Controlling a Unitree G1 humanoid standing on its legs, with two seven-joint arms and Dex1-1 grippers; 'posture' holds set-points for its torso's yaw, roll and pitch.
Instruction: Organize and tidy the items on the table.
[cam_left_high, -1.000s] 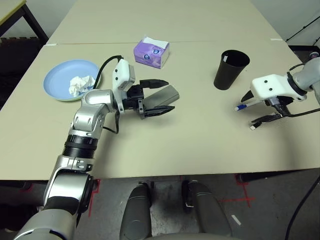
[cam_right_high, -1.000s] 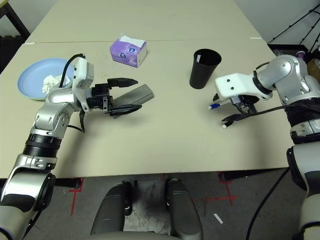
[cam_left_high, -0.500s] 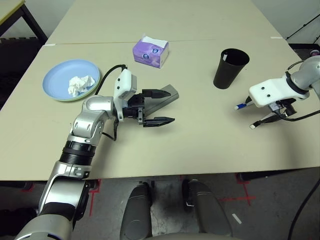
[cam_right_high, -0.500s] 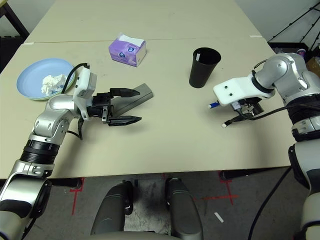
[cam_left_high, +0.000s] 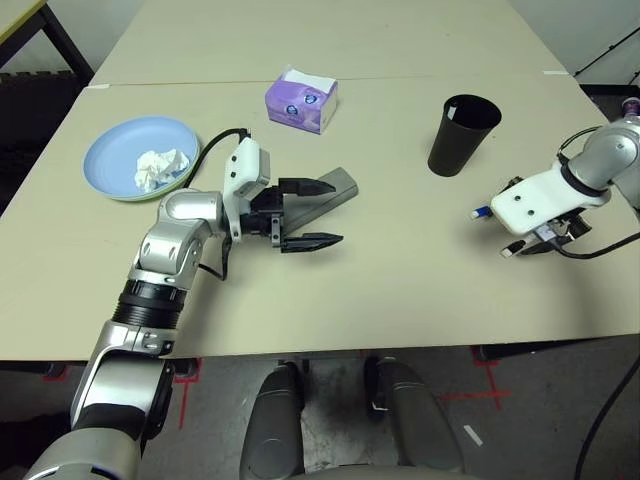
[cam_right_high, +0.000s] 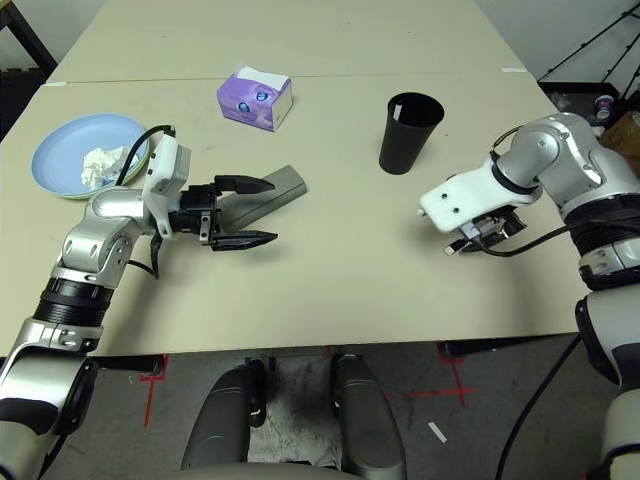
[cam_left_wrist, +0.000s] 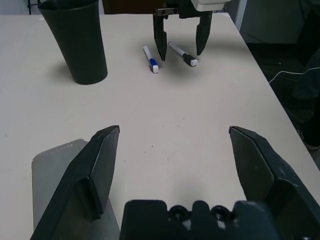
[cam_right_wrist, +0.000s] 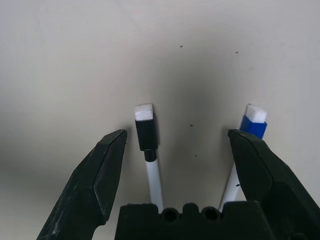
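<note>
Now, pens: two white pens, black-capped (cam_right_wrist: 148, 150) and blue-capped (cam_right_wrist: 248, 135), lie side by side on the table (cam_left_high: 400, 280), at about five o'clock from the black cup (cam_left_high: 461, 135).
Right gripper (cam_left_wrist: 180, 50): poised above both pens, pointing down, jaws wide, empty.
Step in hand: lining up a pen pick (my reading).
Next move: centre on one pen, descend, close; straddling both risks a poor grab.
Glasses case (cam_left_high: 325, 195): near table centre, beside the left gripper (cam_left_high: 308, 213), whose jaws are wide and empty.
Plates (cam_left_high: 115, 150): at ten o'clock from the case, holding the tissue (cam_left_high: 160, 168).
</note>
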